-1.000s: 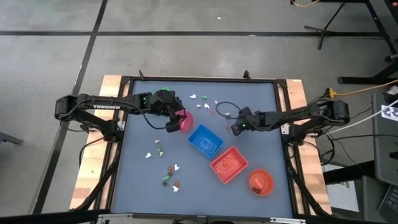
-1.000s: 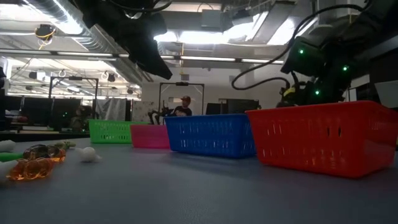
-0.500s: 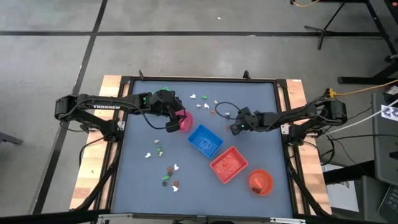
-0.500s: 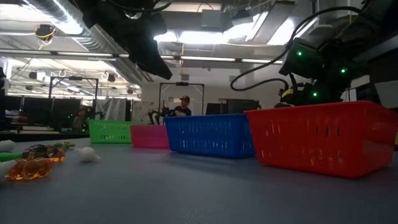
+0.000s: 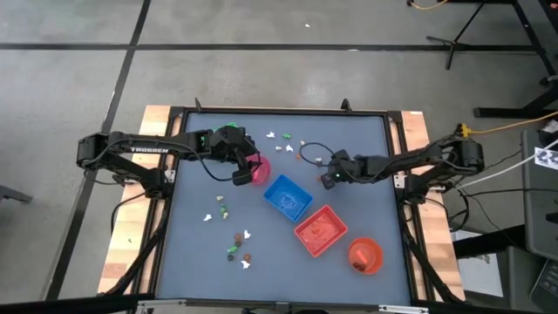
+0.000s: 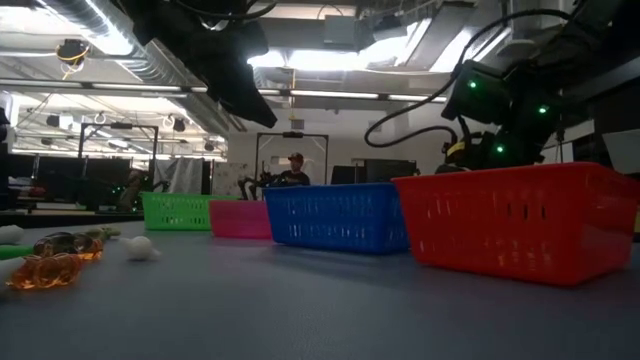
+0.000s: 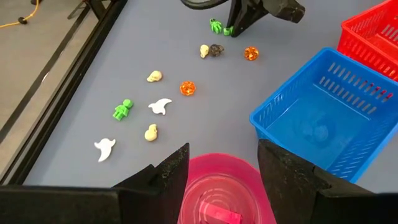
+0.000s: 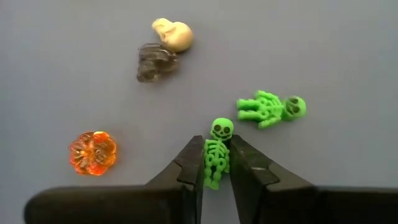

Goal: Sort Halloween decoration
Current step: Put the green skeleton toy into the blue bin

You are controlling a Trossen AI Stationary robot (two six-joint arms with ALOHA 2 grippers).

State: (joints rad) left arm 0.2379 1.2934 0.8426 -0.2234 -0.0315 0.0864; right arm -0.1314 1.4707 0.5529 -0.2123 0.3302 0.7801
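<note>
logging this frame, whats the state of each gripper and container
right gripper: shut on green skeleton trinket, down at the table
left gripper: open, hovering over pink round bowl
pink round bowl: holds one pink piece
blue square basket: upright, empty
red square basket: upright
orange round bowl: upright

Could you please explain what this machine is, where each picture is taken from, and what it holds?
It is a robot with two dark arms at a table, each ending in a two-finger gripper. One camera looks straight down, one sits at table height, and one rides on each wrist. Coloured containers and tiny Halloween trinkets lie on the surface. The right gripper has its fingers against both sides of a green skeleton; a second green skeleton, an orange pumpkin, a cream skull and a dark skull lie near. The left gripper is open over the pink bowl, beside the blue tray.
</note>
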